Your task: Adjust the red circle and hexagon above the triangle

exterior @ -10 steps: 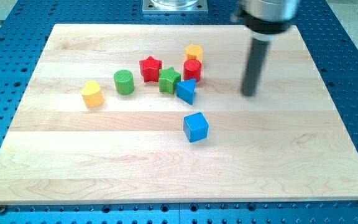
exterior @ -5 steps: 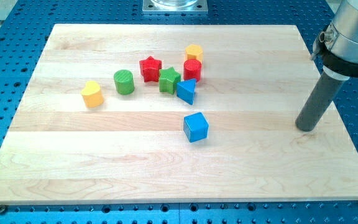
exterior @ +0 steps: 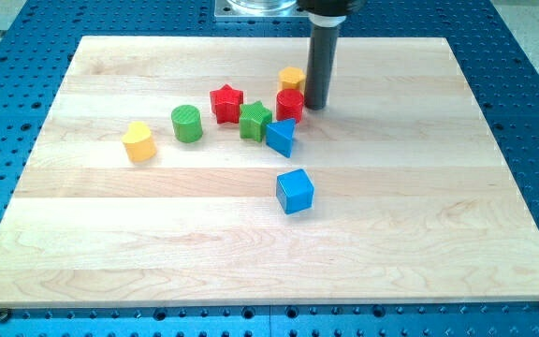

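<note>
1. The red circle [exterior: 290, 104], a short cylinder, sits a little above and to the right of the middle of the wooden bench [exterior: 419, 225], at the right end of a cluster of blocks.
2. The yellow hexagon [exterior: 293, 80] is just above the red circle, toward the view's top, touching or almost touching it.
3. The blue triangle [exterior: 282, 137] lies just below the red circle, slightly to the view's left, and appears to touch it.
4. My tip [exterior: 315, 106] rests on the bench just to the right of the red circle, very close to its side; contact cannot be confirmed. The dark rod rises straight up from there and leaves the view at the top.
5. The arm carries no end effector that opens or closes, only this rod, so no grasp state shows.
6. A green star [exterior: 255, 121] sits just left of the blue triangle, touching it.
7. A red star [exterior: 225, 103] is up and to the left of the green star, touching it.
8. A green cylinder [exterior: 186, 123] stands near the red star, on its left, apart from it.
9. A yellow heart-like block [exterior: 139, 141] lies farther left, apart from the rest.
10. A blue cube [exterior: 295, 190] sits alone below the blue triangle, near the middle of the bench.
</note>
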You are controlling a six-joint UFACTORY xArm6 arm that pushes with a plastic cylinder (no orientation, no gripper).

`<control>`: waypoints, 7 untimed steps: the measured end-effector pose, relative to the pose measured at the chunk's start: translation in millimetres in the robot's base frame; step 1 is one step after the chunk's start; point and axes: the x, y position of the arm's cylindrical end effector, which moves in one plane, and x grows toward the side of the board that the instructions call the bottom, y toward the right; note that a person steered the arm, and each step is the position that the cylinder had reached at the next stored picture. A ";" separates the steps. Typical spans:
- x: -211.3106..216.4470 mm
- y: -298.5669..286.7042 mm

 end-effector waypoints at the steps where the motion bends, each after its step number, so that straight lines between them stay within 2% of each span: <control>1: 0.0 -5.5; 6: -9.3 -5.6; 7: 19.9 52.1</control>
